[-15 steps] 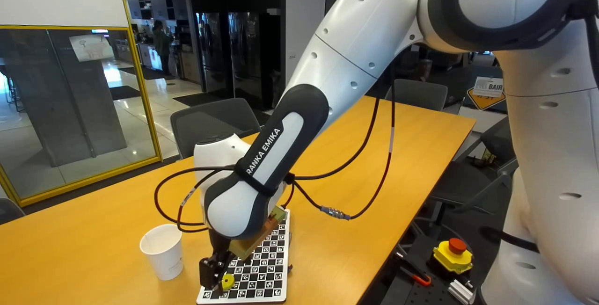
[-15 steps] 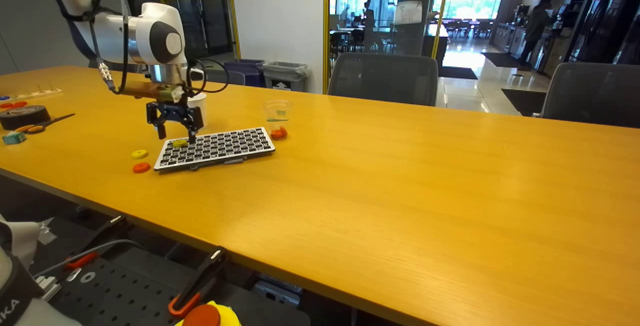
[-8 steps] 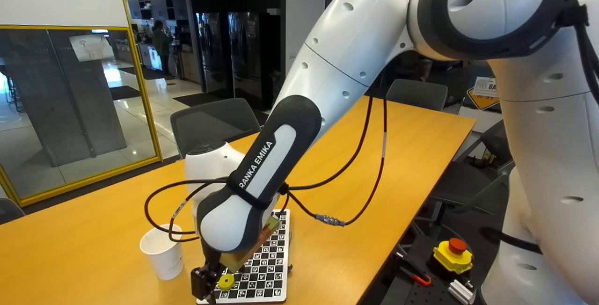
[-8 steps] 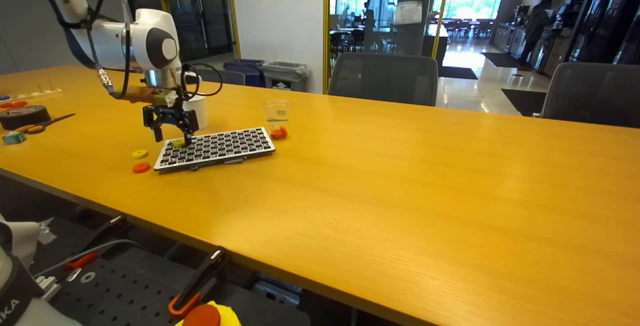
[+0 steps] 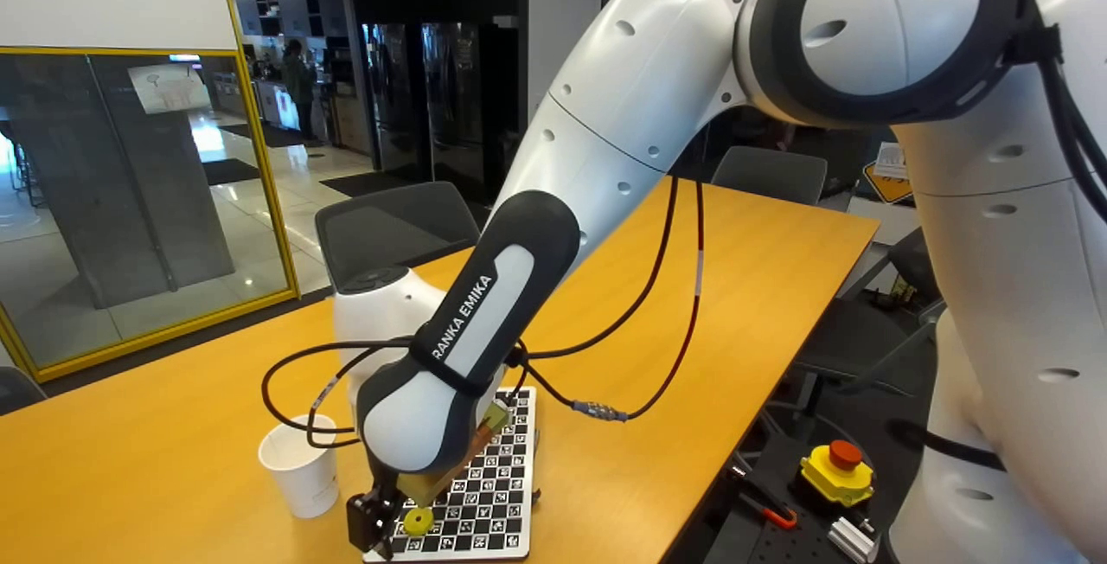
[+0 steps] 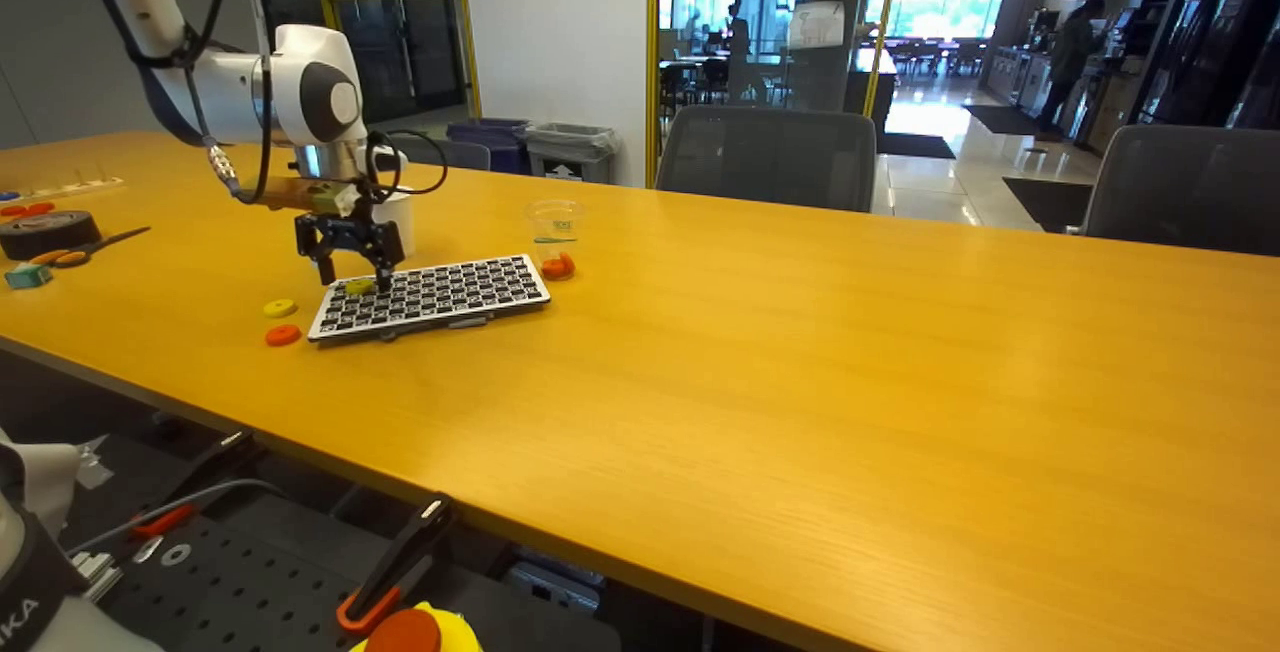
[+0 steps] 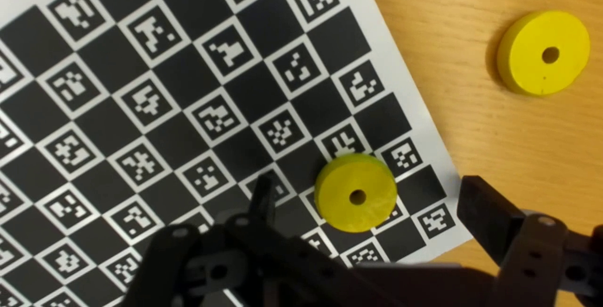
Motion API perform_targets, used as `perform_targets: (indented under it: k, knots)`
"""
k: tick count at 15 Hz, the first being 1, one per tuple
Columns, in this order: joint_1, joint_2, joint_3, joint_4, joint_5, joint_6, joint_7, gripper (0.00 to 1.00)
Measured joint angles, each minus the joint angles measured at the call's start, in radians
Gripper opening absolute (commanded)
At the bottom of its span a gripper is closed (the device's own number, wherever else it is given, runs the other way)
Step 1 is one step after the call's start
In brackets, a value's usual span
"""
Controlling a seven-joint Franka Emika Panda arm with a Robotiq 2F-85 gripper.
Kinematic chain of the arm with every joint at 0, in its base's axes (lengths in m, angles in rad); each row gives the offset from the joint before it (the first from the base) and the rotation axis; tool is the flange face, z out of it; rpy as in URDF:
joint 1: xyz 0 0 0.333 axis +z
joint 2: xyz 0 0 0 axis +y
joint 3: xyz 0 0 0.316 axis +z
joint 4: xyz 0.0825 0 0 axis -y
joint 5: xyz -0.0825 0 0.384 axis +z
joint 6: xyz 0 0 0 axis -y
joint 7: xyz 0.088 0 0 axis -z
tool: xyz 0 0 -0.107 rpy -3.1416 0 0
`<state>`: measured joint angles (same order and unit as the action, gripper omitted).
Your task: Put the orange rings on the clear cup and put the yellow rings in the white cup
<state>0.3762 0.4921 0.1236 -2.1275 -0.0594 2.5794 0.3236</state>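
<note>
Far left in an exterior view, a pale wooden strip set with upright pegs (image 6: 80,189) lies on the orange-brown wooden table (image 6: 800,332). Nearer the front are a thick black roll (image 6: 48,234), scissors with orange handles (image 6: 88,250) and a small teal block (image 6: 28,275).

Well apart from these, to the right, a flat, round yellow ring with a small centre hole (image 6: 280,308) rests on the tabletop, and a flat, round orange ring (image 6: 283,335) lies just in front of it. Both are beside the left end of a black-and-white checkered board (image 6: 460,292).

Over that end hangs the black two-fingered gripper (image 6: 356,282), its fingers wide apart. Between them a second yellow ring (image 7: 356,192) lies flat on the board – in the wrist view a gap shows on either side of it. I cannot tell whether the fingertips touch the board.

Behind the gripper, partly hidden by it, a tapered white paper cup (image 6: 402,222) stands upright; its inner bottom is out of sight.

Farther right, near the board's far corner, stands a small clear plastic cup (image 6: 555,232) – orange rings (image 6: 558,266) show through its wall at the bottom, their number unclear.
</note>
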Motion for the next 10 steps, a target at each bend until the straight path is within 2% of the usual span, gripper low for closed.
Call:
perform_targets:
  k: [2,4,10]
  knots:
    - [0.006,0.001,-0.012,0.002,-0.013,0.000,0.013,1.00]
    - [0.011,0.001,-0.022,0.002,-0.025,0.000,0.025,0.74]
    - [0.016,-0.004,-0.034,0.007,-0.054,-0.002,0.046,0.30]
